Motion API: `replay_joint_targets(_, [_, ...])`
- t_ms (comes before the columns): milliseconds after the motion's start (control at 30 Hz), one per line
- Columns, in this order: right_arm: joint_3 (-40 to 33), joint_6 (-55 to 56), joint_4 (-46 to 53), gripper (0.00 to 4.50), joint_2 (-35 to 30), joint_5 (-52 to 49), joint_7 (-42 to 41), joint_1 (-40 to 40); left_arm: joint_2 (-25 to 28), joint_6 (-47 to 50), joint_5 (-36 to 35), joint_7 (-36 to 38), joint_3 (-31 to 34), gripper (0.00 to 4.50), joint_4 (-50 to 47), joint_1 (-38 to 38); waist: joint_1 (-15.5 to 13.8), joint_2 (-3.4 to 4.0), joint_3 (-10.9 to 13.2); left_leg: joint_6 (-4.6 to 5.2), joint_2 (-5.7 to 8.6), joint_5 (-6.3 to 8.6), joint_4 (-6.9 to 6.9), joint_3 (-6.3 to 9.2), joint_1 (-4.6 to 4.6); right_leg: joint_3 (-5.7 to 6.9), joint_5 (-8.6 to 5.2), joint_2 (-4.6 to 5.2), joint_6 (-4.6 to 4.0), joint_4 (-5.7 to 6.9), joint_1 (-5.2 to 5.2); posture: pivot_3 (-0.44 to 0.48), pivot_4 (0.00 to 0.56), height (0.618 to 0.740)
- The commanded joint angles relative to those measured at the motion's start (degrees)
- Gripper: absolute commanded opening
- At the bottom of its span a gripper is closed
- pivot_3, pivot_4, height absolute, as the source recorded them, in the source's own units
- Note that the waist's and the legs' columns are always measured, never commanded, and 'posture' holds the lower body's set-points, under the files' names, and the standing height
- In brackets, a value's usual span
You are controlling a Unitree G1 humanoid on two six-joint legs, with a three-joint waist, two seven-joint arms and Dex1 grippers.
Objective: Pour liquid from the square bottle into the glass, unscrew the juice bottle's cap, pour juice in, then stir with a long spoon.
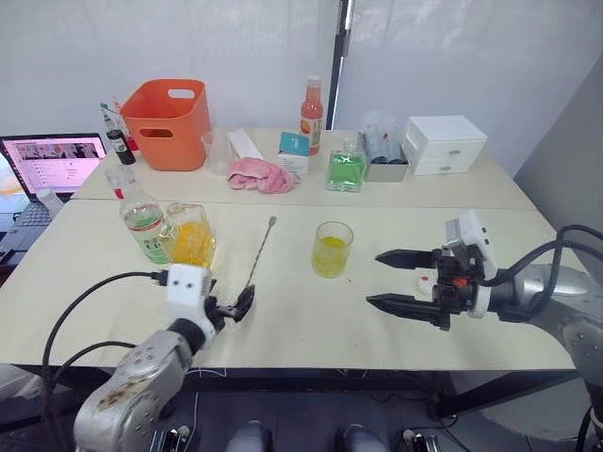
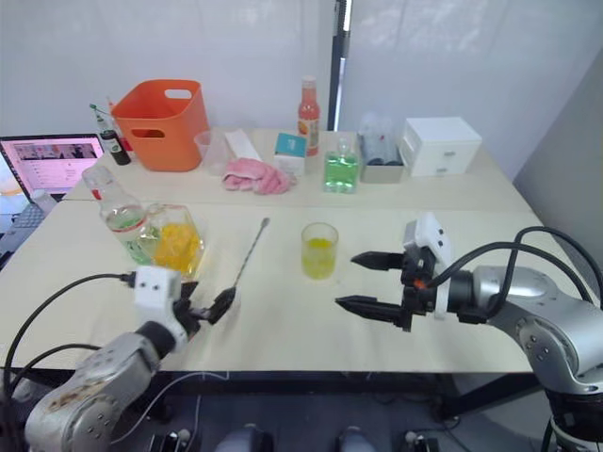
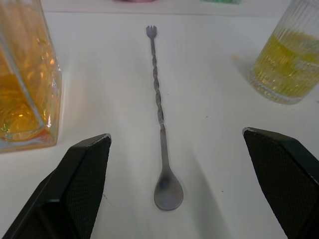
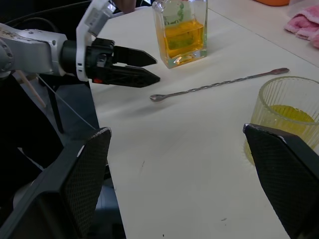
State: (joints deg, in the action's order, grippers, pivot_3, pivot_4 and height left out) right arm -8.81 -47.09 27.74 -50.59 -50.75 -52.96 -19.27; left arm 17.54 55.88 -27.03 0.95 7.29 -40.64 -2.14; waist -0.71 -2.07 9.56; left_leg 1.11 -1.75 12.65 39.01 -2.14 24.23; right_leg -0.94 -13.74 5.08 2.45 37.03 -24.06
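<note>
The long spoon (image 1: 261,252) lies flat on the white table (image 1: 311,330), bowl end toward me. My left gripper (image 1: 236,306) is open just short of that bowl, fingers (image 3: 82,169) on either side of it, holding nothing. Right of the spoon stands the glass (image 1: 332,250), more than half full of yellow liquid. To its left, the square bottle (image 1: 191,240) with orange-yellow liquid stands touching the juice bottle (image 1: 141,221). The juice bottle's cap is in view. My right gripper (image 1: 374,278) hangs open and empty to the right of the glass.
Along the back table stand an orange basket (image 1: 170,122), a plastic cup (image 1: 218,151), a pink cloth (image 1: 261,175), a tall orange-red bottle (image 1: 312,115), a green square bottle (image 1: 346,169) and a white drawer box (image 1: 443,144). A laptop (image 1: 52,162) sits far left.
</note>
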Motion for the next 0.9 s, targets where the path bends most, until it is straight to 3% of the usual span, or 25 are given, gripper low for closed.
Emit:
replay_joint_targets(33, [-1.42, -0.42, 2.17, 4.50, 0.03, -1.83, 0.86, -1.00, -0.77, 5.28, 3.80, -5.05, -2.51, 4.48, 0.92, -4.19, 0.02, 0.00, 0.00, 0.00, -0.01, 0.00, 0.00, 0.00, 0.00, 0.00, 0.00, -0.02, 0.00, 0.00, 0.00, 0.000, 0.150, 0.715])
replay_joint_targets(333, [-3.45, -0.99, 5.09, 4.50, 1.67, -3.72, 5.25, 1.00, -0.09, 4.29, 9.54, -0.92, -11.08, 4.48, 17.18, -15.97, -0.13, 0.00, 0.00, 0.00, 0.07, 0.00, 0.01, 0.00, 0.04, 0.02, 0.00, 0.02, 0.01, -0.03, 0.00, 0.000, 0.150, 0.715])
replay_joint_targets(567, [-5.28, -1.23, 7.14, 4.50, 1.44, -5.81, 8.11, 2.21, -1.36, 6.14, 9.82, 1.88, -10.42, 2.33, 22.61, -18.83, -0.22, 0.02, -0.01, 0.00, 0.06, 0.00, 0.01, 0.04, 0.02, 0.03, 0.00, 0.04, 0.01, -0.01, 0.01, 0.000, 0.150, 0.715])
replay_joint_targets(800, [-4.57, -0.84, 8.11, 4.50, 2.54, -6.31, 10.37, 2.18, 2.50, 7.20, 10.44, 5.97, -11.54, 0.02, 20.27, -17.24, -0.28, 0.03, -0.01, 0.00, 0.06, 0.00, 0.00, 0.05, 0.02, 0.04, -0.01, 0.05, 0.01, -0.01, 0.01, 0.000, 0.150, 0.715])
replay_joint_targets(900, [-4.34, -0.85, 8.31, 4.50, 3.04, -6.18, 11.07, 2.36, 5.51, 6.69, 10.57, 8.45, -11.52, 0.02, 18.68, -16.42, -0.09, 0.03, -0.01, 0.00, 0.05, 0.00, 0.00, 0.05, 0.02, 0.03, -0.01, 0.05, 0.01, -0.01, 0.00, 0.000, 0.150, 0.715])
